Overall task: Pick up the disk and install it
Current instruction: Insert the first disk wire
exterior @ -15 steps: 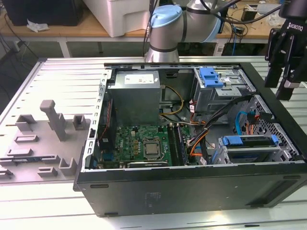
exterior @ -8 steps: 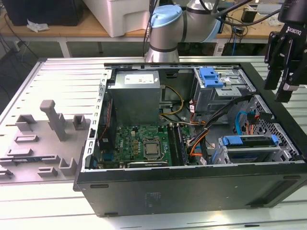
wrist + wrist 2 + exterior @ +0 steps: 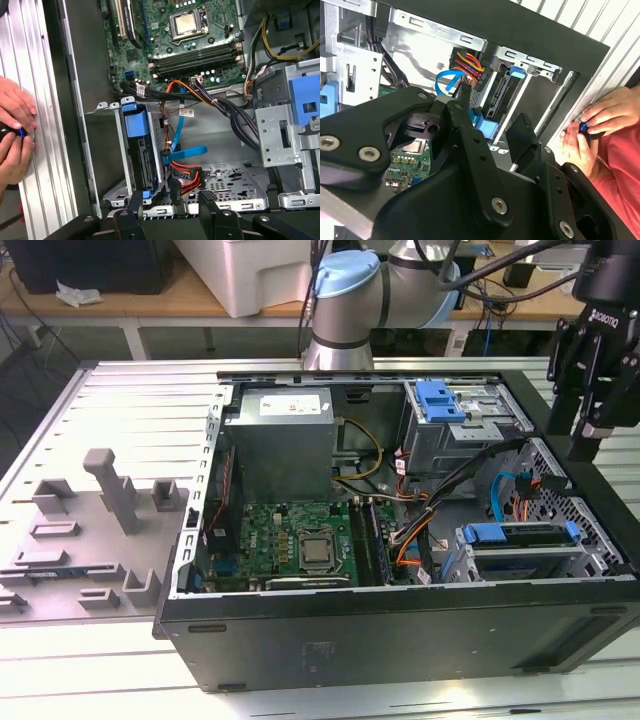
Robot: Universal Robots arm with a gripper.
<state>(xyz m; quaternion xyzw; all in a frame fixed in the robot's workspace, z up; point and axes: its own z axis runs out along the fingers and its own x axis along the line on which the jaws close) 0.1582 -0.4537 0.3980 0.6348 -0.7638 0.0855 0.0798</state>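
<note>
Ribbed metal table (image 3: pixel 120 400) carries an open computer case (image 3: pixel 400 630) lying on its side, with workbenches behind it. In the exterior view the arm (image 3: pixel 350 290) rises at twelve o'clock. The gripper (image 3: pixel 592 440) hangs at two o'clock above the case's rim, holding nothing that I can see. The disk (image 3: pixel 520 536) stands on edge in a metal cage (image 3: pixel 460 560) at four o'clock inside the case, blue frame uppermost, well apart from the gripper.

In the second wrist view the gripper (image 3: pixel 494 112) has its fingers (image 3: pixel 522 130) part open with nothing between them. The disk (image 3: pixel 499 95) sits in the metal cage (image 3: pixel 535 67) beyond them, next to a bundle of red and yellow cables (image 3: pixel 467 62). A person's hands (image 3: pixel 600 125) rest on the table just outside the case wall.

In the first wrist view the part-open fingers (image 3: pixel 207 200) point towards the disk (image 3: pixel 144 160), which sits deep in the metal cage (image 3: pixel 112 197) with blue showing at both ends. A blue cable (image 3: pixel 185 150) lies just beside it.

By my reading, picking up and placing look done, and the work stands at the close of the install. Whether the disk has clicked home or is plugged in, I cannot tell. Any further move would call for a straight path clear of the cables and the cage wall, and for care around the hands nearby.
</note>
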